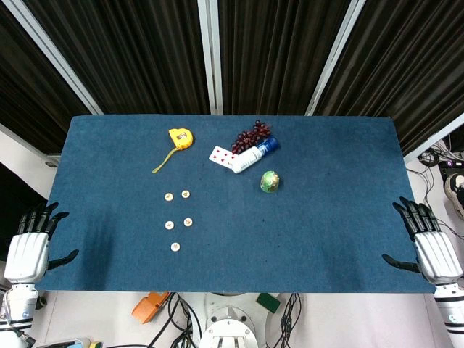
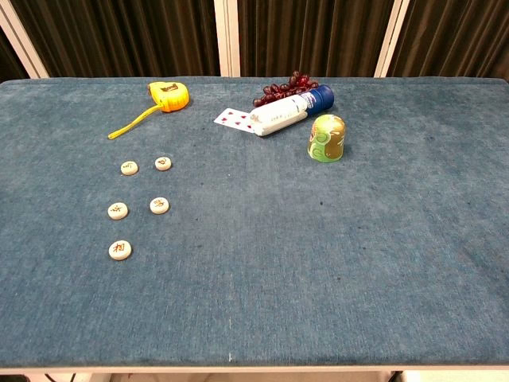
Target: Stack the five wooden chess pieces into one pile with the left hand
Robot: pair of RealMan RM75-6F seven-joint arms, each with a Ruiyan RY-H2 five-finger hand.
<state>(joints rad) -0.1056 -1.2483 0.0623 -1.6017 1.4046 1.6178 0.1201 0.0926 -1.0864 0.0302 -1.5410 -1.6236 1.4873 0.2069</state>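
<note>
Chess pieces (image 1: 178, 220), five flat wooden discs, lie singly and apart at lower left of centre on the blue worktop (image 1: 326, 217). Judged light, rigid and low-profile, each should be pinched at opposite rim edges. Left hand (image 1: 30, 243) hovers above the lower-left worktop edge, fingers spread, holding nothing; right hand (image 1: 429, 243) likewise at lower right.

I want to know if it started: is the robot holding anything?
No. The left hand and right hand hold nothing; the chess pieces lie untouched.
</note>
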